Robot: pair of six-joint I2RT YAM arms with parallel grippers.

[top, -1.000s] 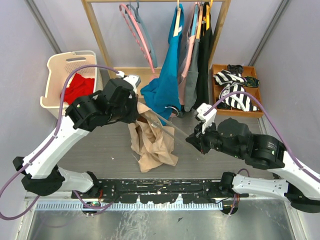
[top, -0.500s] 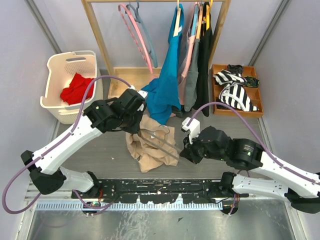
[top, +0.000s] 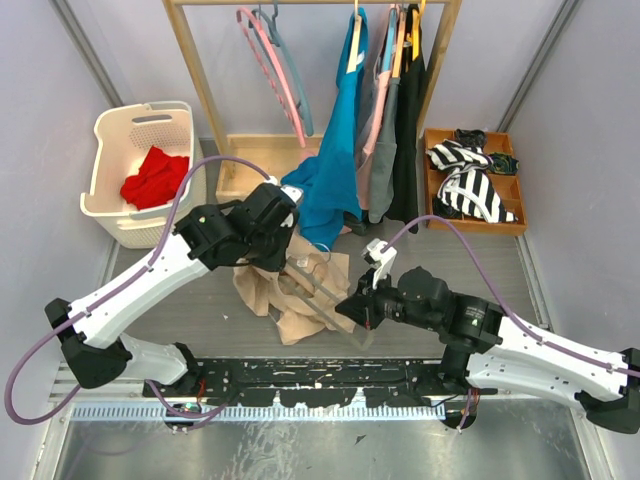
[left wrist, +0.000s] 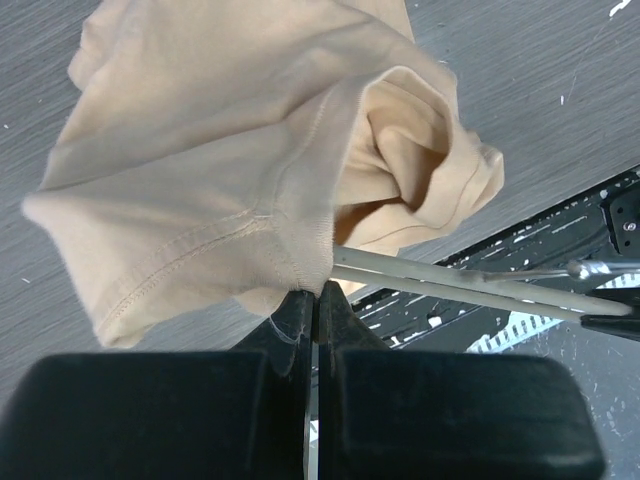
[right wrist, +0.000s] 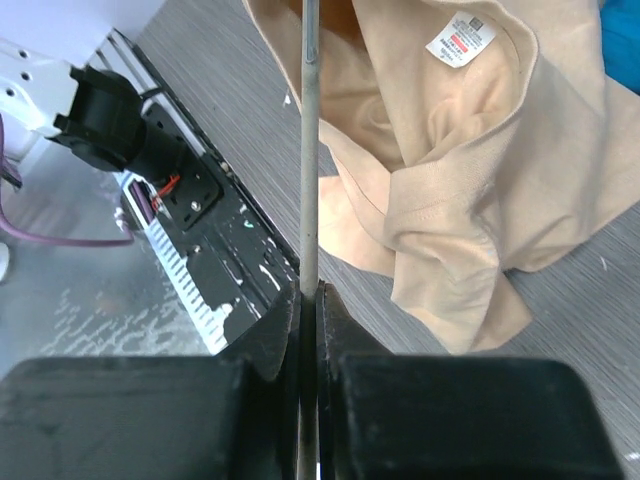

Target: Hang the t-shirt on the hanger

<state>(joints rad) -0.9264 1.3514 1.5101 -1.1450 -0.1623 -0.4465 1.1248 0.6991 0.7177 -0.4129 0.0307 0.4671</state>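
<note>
1. The left end effector (left wrist: 315, 298) is clenched on a stitched edge of the t-shirt (left wrist: 220, 150). It lifts that edge so the cloth hangs loose instead of lying flat.
2. The right end effector (right wrist: 308, 298) is clamped on a thin bar of the hanger (right wrist: 310, 140). It holds the hanger like a wand, with the far end pointing up the frame toward the shirt.
3. In the top view the t-shirt sits in the lower middle of the frame, bunched on the tabletop (top: 440, 250) between the two arms. The hanger crosses its right side.
4. The neck label (right wrist: 460, 38) shows at the upper right of the right wrist view, so the collar faces that camera. The bar is probably being fed toward an opening, but the folds hide whether it is inside.
5. The shirt does not look seated on the hanger yet; both grips suit a threading step.
</note>
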